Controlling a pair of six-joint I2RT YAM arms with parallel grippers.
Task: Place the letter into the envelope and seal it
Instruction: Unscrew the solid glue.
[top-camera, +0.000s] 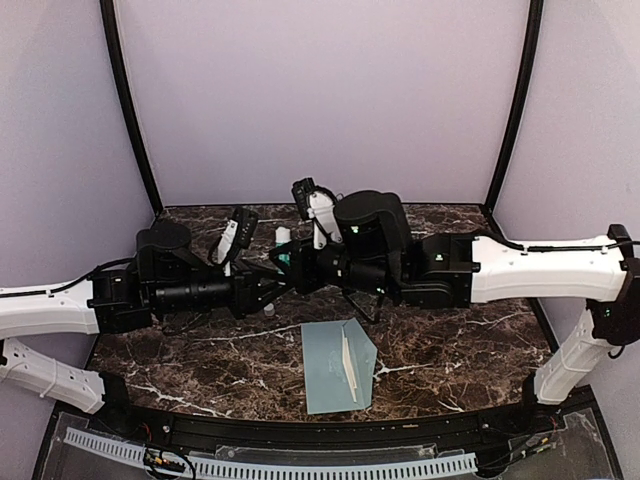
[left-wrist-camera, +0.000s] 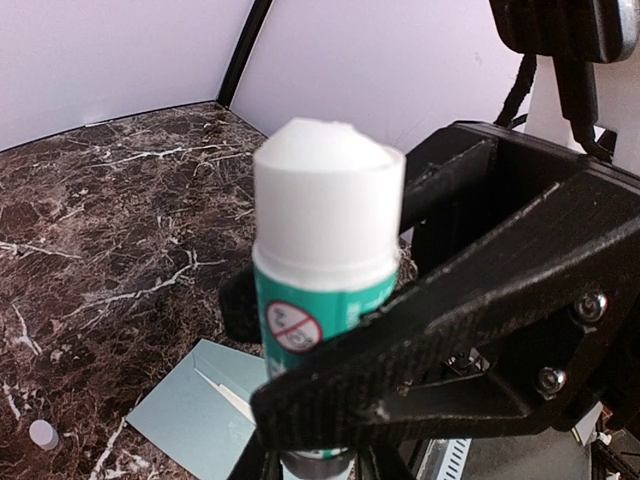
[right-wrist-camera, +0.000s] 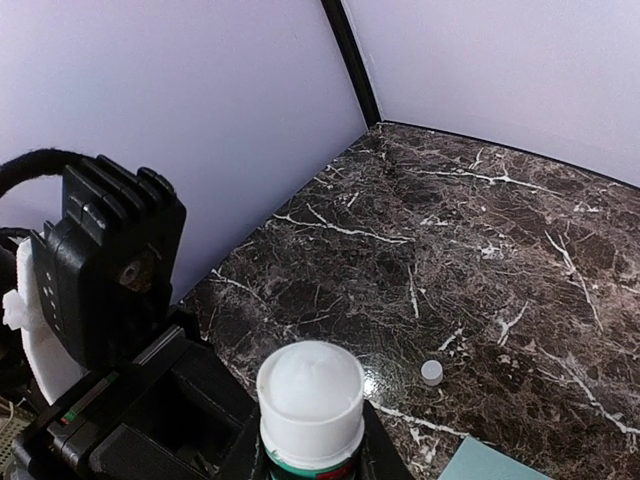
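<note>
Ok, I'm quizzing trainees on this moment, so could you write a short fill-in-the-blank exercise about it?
The left gripper and right gripper both hold the ___. The small white cap lies loose on the ___. Neither gripper touches the pale ___.
Missing: glue stick; table; envelope.

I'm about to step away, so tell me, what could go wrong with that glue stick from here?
The glue stick is uncapped and held in the air by both the left gripper and right gripper; a poor handover could drop it, smearing the table. Nothing pins the envelope, so gluing might drag it.
</note>
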